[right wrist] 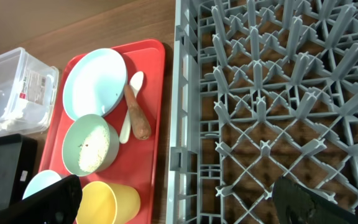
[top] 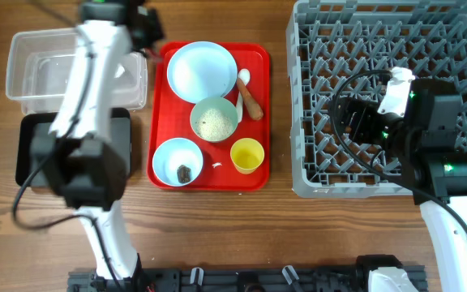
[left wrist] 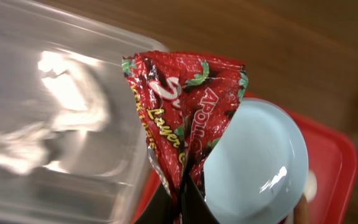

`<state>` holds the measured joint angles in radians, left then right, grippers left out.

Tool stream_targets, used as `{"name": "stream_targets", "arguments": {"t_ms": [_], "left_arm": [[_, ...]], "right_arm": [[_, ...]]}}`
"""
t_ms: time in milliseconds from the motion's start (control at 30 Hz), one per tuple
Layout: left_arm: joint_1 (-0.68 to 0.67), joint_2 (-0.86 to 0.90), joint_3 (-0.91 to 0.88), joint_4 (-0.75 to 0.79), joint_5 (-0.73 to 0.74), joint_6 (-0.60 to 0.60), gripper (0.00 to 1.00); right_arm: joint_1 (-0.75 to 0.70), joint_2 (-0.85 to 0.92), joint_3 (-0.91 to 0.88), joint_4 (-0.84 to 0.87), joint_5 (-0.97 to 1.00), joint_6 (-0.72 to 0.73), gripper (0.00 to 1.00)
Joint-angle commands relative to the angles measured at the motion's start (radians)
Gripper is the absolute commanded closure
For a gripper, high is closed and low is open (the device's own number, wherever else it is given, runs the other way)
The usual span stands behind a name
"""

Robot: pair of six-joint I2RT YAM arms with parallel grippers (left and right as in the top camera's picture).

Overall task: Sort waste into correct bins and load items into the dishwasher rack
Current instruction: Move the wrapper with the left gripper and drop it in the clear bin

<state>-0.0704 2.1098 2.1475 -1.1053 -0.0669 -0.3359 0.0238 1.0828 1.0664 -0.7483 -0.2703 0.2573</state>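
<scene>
Firmly, the left gripper (left wrist: 178, 208) pinched the crumpled red-and-white wrapper (left wrist: 179, 106) between the clear tub (left wrist: 55, 124) and the pale blue plate (left wrist: 260, 162). The right gripper (right wrist: 182, 202) hung spread wide over the dishwasher rack (right wrist: 272, 93).

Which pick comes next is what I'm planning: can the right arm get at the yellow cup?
Probably yes: the yellow cup stands uncovered at the red tray's near right corner, and the right gripper hangs open.

Red tray (top: 258, 61) glowing on a brown wood-grain table (top: 298, 243).
The wrapper (left wrist: 179, 118) is showing red with green leaves and yellow and white lettering; on the tray a pale blue plate (top: 202, 71) is sitting at 12 o'clock, a yellow cup (top: 246, 155) at 5, a blue bowl (top: 177, 159) at 7; the rack (top: 379, 32) is showing grey.
</scene>
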Motion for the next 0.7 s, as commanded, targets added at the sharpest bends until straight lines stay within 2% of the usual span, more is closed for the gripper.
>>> {"name": "stream_targets", "arguments": {"t_ms": [0,133,200,300,400,433,500,667], "left_arm": [[0.113,-0.004,0.011,-0.037,-0.032,-0.098,0.96],[0.198,0.043,0.011,-0.051,-0.032,-0.114,0.94],[0.224,0.066,0.011,-0.058,-0.03,-0.114,0.81],[0.244,0.084,0.011,-0.064,-0.028,-0.113,0.5],[0.247,0.083,0.011,-0.06,-0.028,-0.072,0.25],[0.247,0.08,0.011,-0.058,-0.028,-0.061,0.2],[0.245,0.074,0.011,-0.061,-0.025,-0.039,0.14],[0.244,0.017,0.011,-0.11,0.055,0.004,0.09]], "right_arm": [[0.007,0.008,0.019,-0.001,-0.019,0.008,0.0],[0.007,0.008,0.019,-0.002,-0.019,0.008,0.0],[0.007,0.008,0.019,-0.004,-0.019,0.008,0.0],[0.007,0.008,0.019,-0.005,-0.019,0.008,0.0],[0.007,0.008,0.019,-0.005,-0.019,0.008,0.0],[0.007,0.008,0.019,-0.005,-0.019,0.008,0.0],[0.007,0.008,0.019,-0.006,-0.019,0.008,0.0],[0.007,0.008,0.019,-0.015,-0.019,0.007,0.0]]}}
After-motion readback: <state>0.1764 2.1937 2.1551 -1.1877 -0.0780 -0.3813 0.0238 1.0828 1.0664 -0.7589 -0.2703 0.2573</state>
